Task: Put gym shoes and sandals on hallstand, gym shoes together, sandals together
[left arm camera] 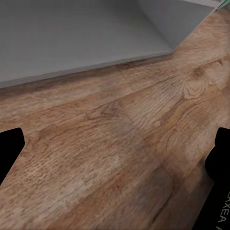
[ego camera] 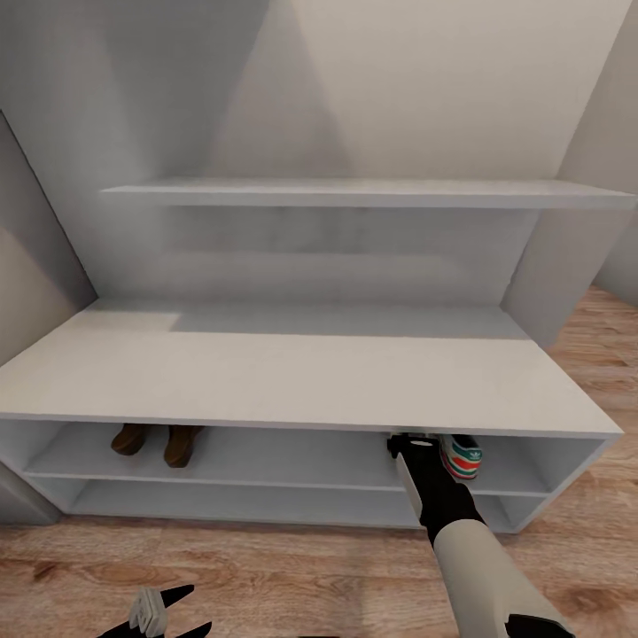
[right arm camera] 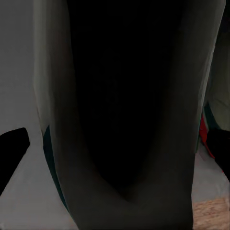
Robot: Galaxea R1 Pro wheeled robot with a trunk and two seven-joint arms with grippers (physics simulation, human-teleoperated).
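Two sandals (ego camera: 157, 442) are sitting near the upper shelf row's left end while the right gripper (ego camera: 409, 442), its grip hidden under the bench top, is reaching in beside a gym shoe (ego camera: 460, 455) at the right end, risking knocking it off the hallstand (ego camera: 292, 372).

Wood-grain corridor floor (left arm camera: 120, 153) stretches between two black fingertips (left arm camera: 9, 148) of the left gripper (left arm camera: 117, 158), set wide apart at opposite edges, with the pale grey base of the hallstand (left arm camera: 81, 33) meeting the planks just beyond them.
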